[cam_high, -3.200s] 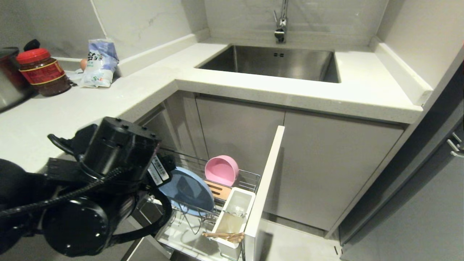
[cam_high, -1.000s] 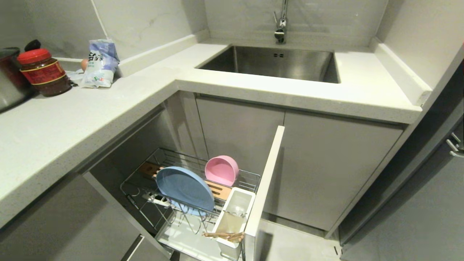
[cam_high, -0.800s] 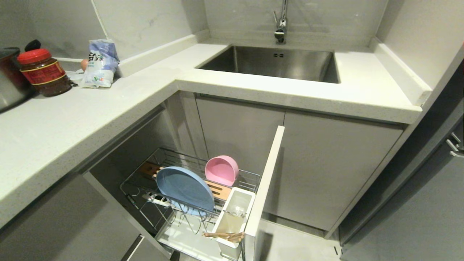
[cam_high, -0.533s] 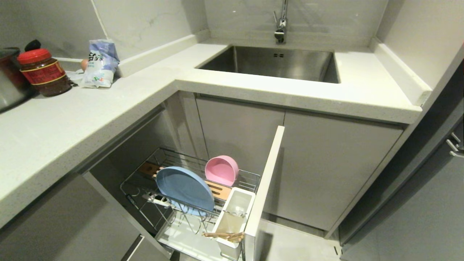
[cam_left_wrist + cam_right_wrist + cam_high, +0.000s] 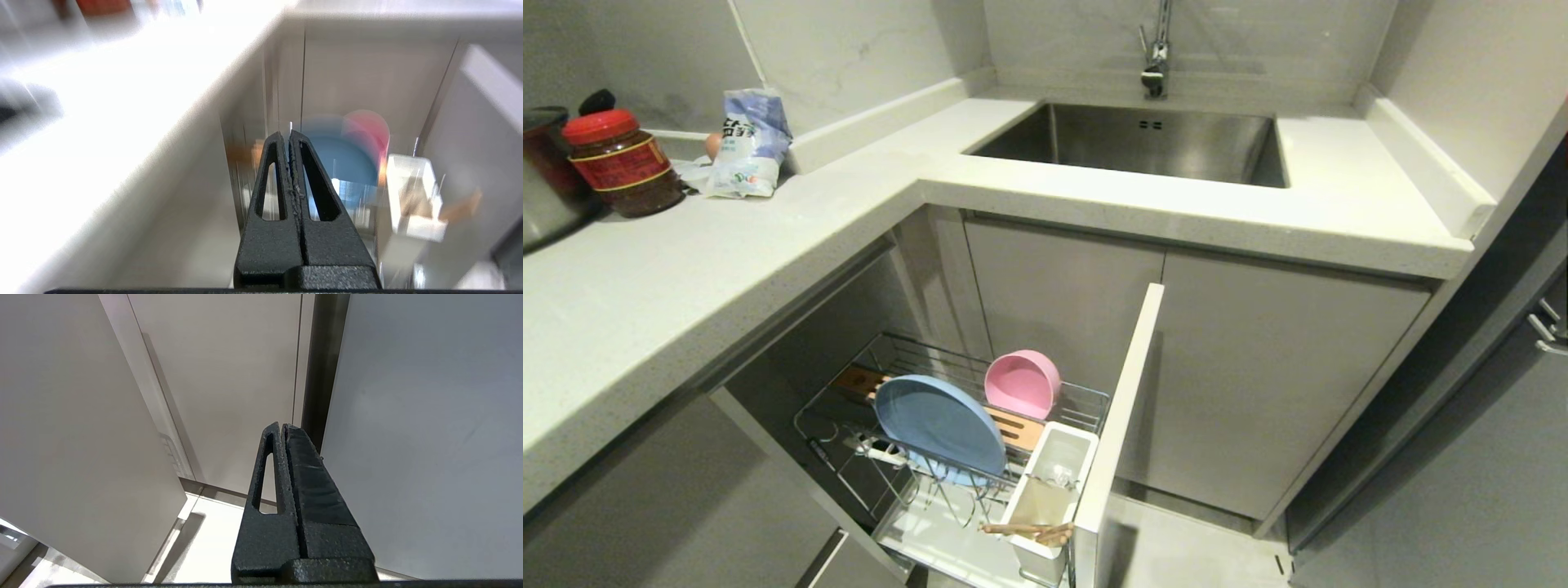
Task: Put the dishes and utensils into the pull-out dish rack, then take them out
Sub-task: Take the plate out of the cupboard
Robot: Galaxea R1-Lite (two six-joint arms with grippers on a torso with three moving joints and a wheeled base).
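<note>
The pull-out dish rack (image 5: 931,353) stands drawn out under the counter, its tall white front panel (image 5: 1123,408) on the right. A light-blue plate (image 5: 939,425) stands on edge in it, with a pink bowl (image 5: 1023,384) behind, by the wooden strip (image 5: 1018,428). Chopsticks (image 5: 1029,531) lie across the white utensil cup (image 5: 1054,461). Neither arm shows in the head view. My left gripper (image 5: 289,132) is shut and empty, off the counter edge and aimed toward the blurred plate (image 5: 351,163), bowl (image 5: 372,126) and cup (image 5: 412,192). My right gripper (image 5: 282,425) is shut and empty, facing cabinet fronts.
The white L-shaped countertop (image 5: 686,253) overhangs the rack's left side. On it at far left are a red-lidded jar (image 5: 621,163), a blue-white bag (image 5: 747,143) and a pot's edge (image 5: 539,196). Steel sink (image 5: 1143,139) and tap (image 5: 1156,49) are behind; double cabinet doors (image 5: 1176,359) below.
The left arm that filled the lower left of the head view three seconds ago is out of that view. Over the last second the rack and its contents have not shifted.
</note>
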